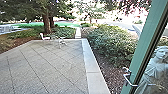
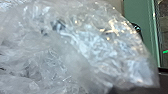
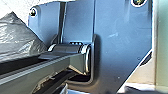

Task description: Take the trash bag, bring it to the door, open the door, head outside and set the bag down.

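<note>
Paved yard (image 1: pixel 45 65) runs out ahead in the head view, lit and flat, with a pale kerb (image 1: pixel 91 60) along its right side, then mulch and a big bush (image 1: pixel 110 40). The green-framed door (image 1: pixel 142 47) leans in at the right, its handle (image 1: pixel 130 80) poking out near the bottom. Looks like the going-outside step to me, bag not set down yet. I'd creep forward, bias toward the paving and keep the right arm off that handle, since it's the thing most likely to snag. Open room is ahead and left; the white chair (image 1: pixel 45 37) is well off at the far edge, so no need to go near it. I'd also stay off the kerb, as a bag put across it could tip.

Left wrist view: crinkly see-through bag (image 2: pixel 75 50) right up close, with green frame behind it. Can't tell if the left tool is apart, together or clamped on it, though I'd guess it carries the bag. Thin film could tear on the frame, so tuck it inward, then lower straight down and let go once the weight's off.

Right wrist view: greyish plastic, probably that same bag, bunched by the robot's plate (image 3: pixel 122 45). Can't tell the right tool's state either. Swing wide so nothing gets pinched.
</note>
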